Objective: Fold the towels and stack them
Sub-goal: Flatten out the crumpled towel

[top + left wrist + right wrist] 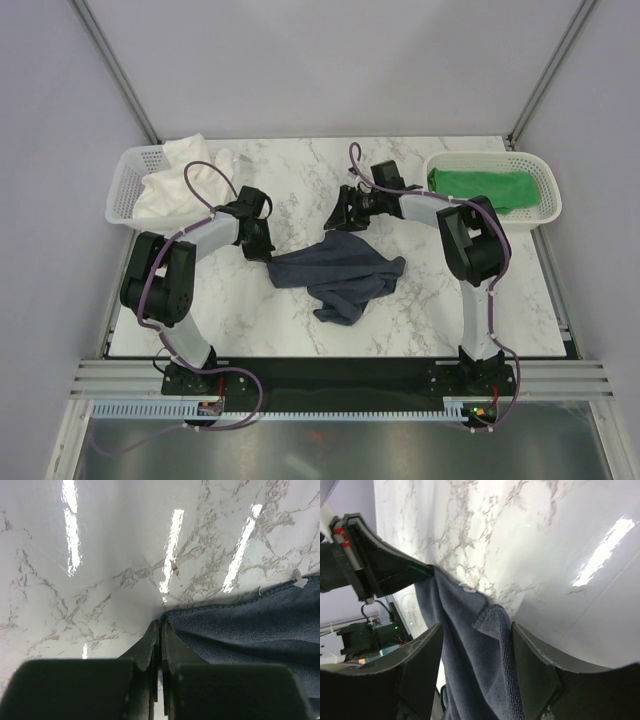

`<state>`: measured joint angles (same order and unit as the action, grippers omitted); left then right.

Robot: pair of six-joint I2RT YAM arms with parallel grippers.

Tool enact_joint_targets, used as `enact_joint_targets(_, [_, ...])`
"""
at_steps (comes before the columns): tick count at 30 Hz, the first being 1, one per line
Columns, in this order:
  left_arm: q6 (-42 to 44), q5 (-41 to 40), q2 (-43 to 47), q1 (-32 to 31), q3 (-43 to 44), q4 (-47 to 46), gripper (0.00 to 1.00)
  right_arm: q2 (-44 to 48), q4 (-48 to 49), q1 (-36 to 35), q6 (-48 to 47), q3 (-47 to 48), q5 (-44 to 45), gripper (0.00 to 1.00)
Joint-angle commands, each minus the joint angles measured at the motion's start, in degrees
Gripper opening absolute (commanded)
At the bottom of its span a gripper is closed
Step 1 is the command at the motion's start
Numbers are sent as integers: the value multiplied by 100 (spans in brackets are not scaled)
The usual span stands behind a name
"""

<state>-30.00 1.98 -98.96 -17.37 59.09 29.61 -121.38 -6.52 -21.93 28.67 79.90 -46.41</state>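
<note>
Here we have three towels, all soft, light and limp; none will hold a shape unless it is drawn taut by its corners. At the left, the cream-white towel (178,190) is heaped in the left mesh basket (122,178) and spills over its rim. It is the bulkiest, so we judge a hem must be found before lifting it.

The navy-blue towel (340,278) lies crumpled in the middle of the counter (420,315). The left jaws are pressed together on its left corner, low against the marble. The terry pile should grip well, though we expect a thin edge could slip out under a hard pull. The right jaws stand apart, astride a folded-over corner at the towel's far edge, and that corner is where we would close.

At the right, the small green towel (478,188) lies bunched in the right mesh basket (548,185).

Only the towel itself lies between the two pairs of jaws. The baskets sit at the counter's far corners, close to each arm's reach. Their walls mean the other two towels must be lifted up and out.
</note>
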Motion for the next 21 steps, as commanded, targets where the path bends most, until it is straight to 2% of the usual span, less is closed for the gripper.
enact_joint_targets(1, [-129, -40, 78, 14, 182, -201, 2, -192, -208, -30, -300, 394, 342, 64])
enact_joint_targets(4, [-138, -48, 105, 23, 191, -192, 2, -351, -489, -30, -423, 561, 484, 62])
enact_joint_targets(11, [-147, -40, 122, 14, 173, -201, 2, -509, -587, -30, -467, 729, 108, 58])
enact_joint_targets(14, [-173, 4, 122, 23, 173, -236, 2, -676, -674, -30, -432, 904, 19, 50])
enact_joint_targets(15, [-182, 39, 122, 23, 190, -253, 2, -694, -675, -30, -441, 931, 36, 45])
enact_joint_targets(16, [-147, 92, 131, 14, 208, -297, 2, -685, -675, -22, -441, 966, 105, 28])
enact_joint_targets(18, [2, 381, 183, 5, 287, -508, 2, -519, -683, -22, -537, 931, 316, 7])
enact_joint_targets(19, [46, 461, 201, 14, 331, -543, 3, -405, -675, 5, -633, 792, 587, 0])
enact_joint_targets(21, [134, 540, 271, 5, 506, -552, 25, 94, -631, 49, -704, 546, 1009, 0])
